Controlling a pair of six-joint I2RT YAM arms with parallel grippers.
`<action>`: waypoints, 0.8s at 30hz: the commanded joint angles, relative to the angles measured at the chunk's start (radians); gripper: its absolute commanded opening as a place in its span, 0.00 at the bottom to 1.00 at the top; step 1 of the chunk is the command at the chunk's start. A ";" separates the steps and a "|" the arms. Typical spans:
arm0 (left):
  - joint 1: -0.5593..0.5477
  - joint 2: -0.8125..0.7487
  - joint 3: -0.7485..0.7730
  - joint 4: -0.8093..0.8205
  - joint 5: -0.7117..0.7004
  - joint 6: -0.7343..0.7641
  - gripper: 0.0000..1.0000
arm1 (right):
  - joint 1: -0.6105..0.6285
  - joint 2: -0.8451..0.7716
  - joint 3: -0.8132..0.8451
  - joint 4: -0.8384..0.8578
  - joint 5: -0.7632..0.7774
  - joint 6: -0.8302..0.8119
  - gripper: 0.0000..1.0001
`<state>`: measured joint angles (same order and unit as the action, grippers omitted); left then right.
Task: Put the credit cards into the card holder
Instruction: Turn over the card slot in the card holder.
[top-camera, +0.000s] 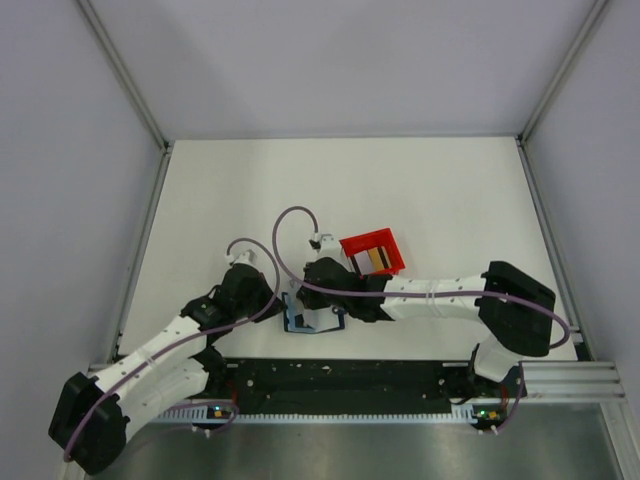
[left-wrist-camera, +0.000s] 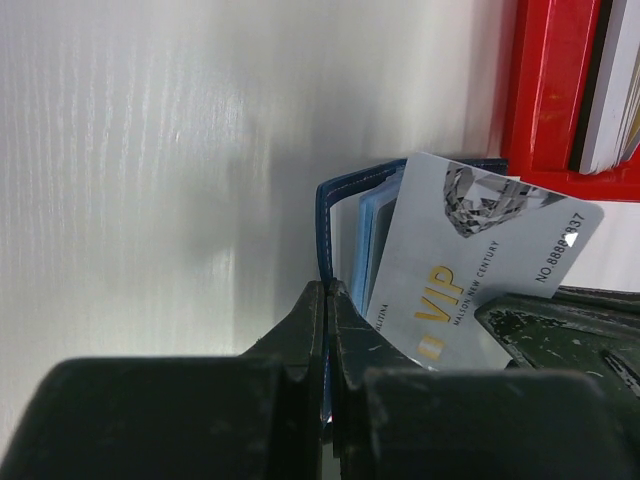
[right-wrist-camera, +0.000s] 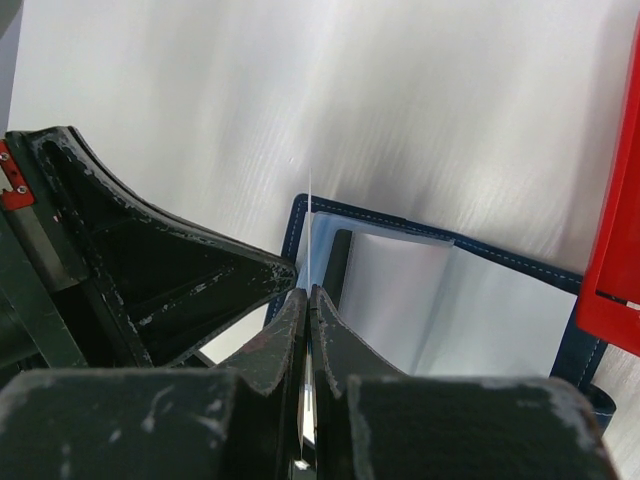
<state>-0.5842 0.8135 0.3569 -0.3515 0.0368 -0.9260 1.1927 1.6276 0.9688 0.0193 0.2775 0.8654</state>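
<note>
The card holder (top-camera: 315, 320), navy with a pale blue pocketed inside (right-wrist-camera: 400, 300), lies open on the table just in front of the arms. My left gripper (left-wrist-camera: 329, 288) is shut on its upright navy cover (left-wrist-camera: 322, 215). A white VIP credit card (left-wrist-camera: 480, 260) is pinched in my shut right gripper (right-wrist-camera: 309, 292), and it shows edge-on (right-wrist-camera: 310, 225) in the right wrist view. The card's lower end stands at the pockets, right beside the held cover. More credit cards (top-camera: 375, 260) stand in the red bin (top-camera: 385, 243).
The red bin (left-wrist-camera: 545, 90) stands just beyond the card holder, close to both grippers, with its wall (right-wrist-camera: 615, 270) at the right of the right wrist view. My left gripper (right-wrist-camera: 150, 270) sits tight against the right gripper's left side. Metal frame rails border the white table.
</note>
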 joint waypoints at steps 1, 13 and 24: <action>-0.005 -0.019 -0.001 0.042 0.008 -0.011 0.00 | 0.018 0.003 0.009 0.056 0.002 0.009 0.00; -0.005 -0.034 0.002 0.034 0.003 -0.013 0.00 | 0.024 0.014 0.024 0.021 0.025 -0.003 0.00; -0.005 -0.042 0.008 0.029 0.002 -0.011 0.00 | 0.058 0.032 0.096 -0.085 0.115 -0.072 0.00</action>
<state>-0.5850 0.7937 0.3565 -0.3531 0.0368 -0.9337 1.2247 1.6520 1.0058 -0.0353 0.3325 0.8314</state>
